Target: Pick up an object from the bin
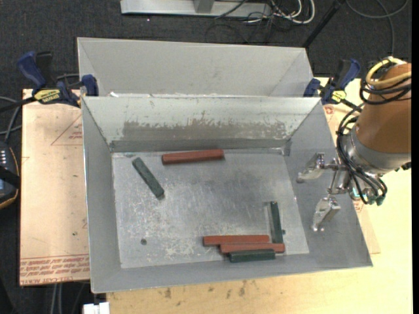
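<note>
Our claw (pixel 319 193) hangs open and empty at right, nearest the slim dark green bar (pixel 275 221) at lower right; we judge it stiff, light, best pinched across its width

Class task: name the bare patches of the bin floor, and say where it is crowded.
Bare: the middle, between the red-brown bar at the back wall and the front-right cluster; also the front-left corner, below the dark green bar. Crowded: that cluster of bars.

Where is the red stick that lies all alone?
In the camera view the lone red stick lies flat at the back of the bin floor, by the far wall, a dark green stick just left of it.
</note>
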Robot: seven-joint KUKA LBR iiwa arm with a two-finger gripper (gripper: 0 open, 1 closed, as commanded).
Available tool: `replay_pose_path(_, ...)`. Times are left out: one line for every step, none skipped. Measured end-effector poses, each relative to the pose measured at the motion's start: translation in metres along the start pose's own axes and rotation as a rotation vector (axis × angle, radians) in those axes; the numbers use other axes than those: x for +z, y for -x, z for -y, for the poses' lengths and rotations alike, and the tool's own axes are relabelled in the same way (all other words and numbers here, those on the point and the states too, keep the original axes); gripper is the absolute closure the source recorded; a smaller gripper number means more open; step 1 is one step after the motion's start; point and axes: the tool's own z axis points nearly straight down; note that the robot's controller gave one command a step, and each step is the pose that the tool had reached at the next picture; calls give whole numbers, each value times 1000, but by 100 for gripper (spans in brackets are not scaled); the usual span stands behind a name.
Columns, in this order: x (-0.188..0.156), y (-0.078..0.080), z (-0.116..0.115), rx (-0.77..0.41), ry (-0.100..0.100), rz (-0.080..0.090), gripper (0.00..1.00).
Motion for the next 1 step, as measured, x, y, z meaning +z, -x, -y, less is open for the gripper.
replay_pose_path(-4,2,-1,-3,-2,8,0)
